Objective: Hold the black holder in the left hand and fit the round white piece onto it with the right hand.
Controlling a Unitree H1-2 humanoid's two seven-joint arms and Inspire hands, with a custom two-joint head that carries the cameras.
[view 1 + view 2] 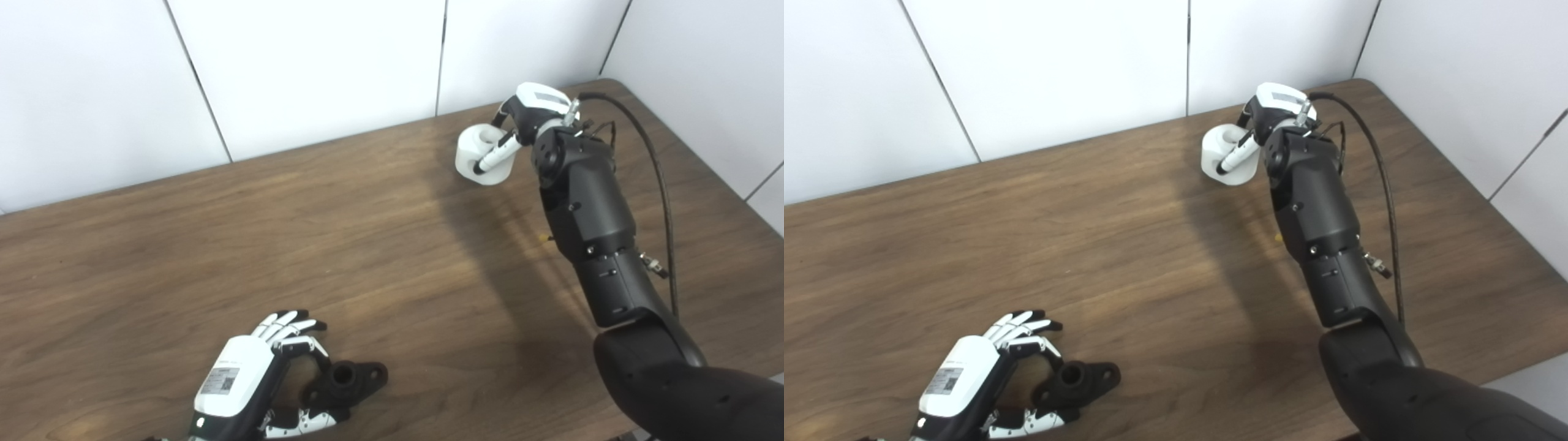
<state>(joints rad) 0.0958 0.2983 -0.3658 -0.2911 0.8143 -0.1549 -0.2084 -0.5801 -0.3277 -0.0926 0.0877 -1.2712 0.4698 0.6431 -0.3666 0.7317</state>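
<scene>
Far back, reaching across the wooden table point(245, 245) toward the white wall panels point(306, 61) — right hand point(527, 119) curling its fingers point(497, 153) around the round white piece point(481, 156), closing on it near the table's rear right corner, piece apparently resting on the surface. Trailing along the black right forearm point(588, 208), a dark cable point(658, 184). Down at the near edge — left hand point(986, 373) lying low beside the black holder point(1078, 380), fingers spreading apart, thumb touching the holder's near side, not clamping on it. Sitting well apart, holder and white piece, at opposite ends of the table.
</scene>
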